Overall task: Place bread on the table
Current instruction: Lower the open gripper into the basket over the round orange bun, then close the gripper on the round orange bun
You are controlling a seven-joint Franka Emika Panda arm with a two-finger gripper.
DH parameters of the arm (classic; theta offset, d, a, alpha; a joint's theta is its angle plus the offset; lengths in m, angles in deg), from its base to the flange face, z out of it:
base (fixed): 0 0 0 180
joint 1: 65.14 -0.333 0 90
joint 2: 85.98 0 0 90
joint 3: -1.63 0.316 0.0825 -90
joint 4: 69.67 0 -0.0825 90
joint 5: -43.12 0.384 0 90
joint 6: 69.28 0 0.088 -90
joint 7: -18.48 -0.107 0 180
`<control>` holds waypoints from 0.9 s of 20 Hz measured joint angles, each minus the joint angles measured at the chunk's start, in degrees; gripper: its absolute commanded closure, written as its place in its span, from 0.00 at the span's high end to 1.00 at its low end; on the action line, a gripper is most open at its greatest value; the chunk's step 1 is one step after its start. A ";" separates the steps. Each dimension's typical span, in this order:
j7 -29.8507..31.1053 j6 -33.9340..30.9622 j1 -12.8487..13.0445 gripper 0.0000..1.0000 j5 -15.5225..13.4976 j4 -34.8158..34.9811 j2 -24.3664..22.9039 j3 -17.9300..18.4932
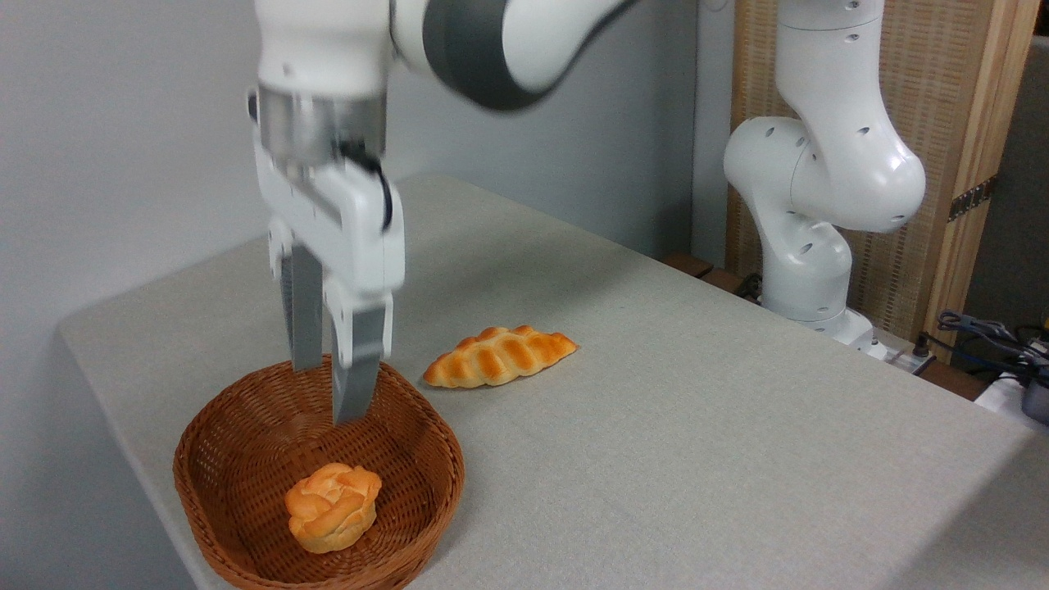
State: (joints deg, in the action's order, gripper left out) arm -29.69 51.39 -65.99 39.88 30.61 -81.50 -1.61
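Note:
The bread (333, 506), a small round orange-golden bun with a knotted top, lies in the front part of a brown wicker basket (215, 442). My gripper (328, 395) hangs over the basket's back half, above and behind the bun, pointing down. Its two grey fingers stand wide apart with nothing between them, so it is open. The table (697, 426) is a broad tabletop covered in light grey-beige cloth.
A longer braided golden loaf (497, 356) lies on the cloth just right of the basket's back rim. The arm's white base (807, 254) stands at the table's far right edge, with cables (983, 336) beyond it. The basket sits near the table's front left corner.

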 measured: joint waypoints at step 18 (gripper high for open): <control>-1.14 13.91 0.17 0.98 0.02 7.37 6.64 -1.97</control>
State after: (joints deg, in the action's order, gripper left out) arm -30.83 65.29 -65.82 39.90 37.98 -74.86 -3.58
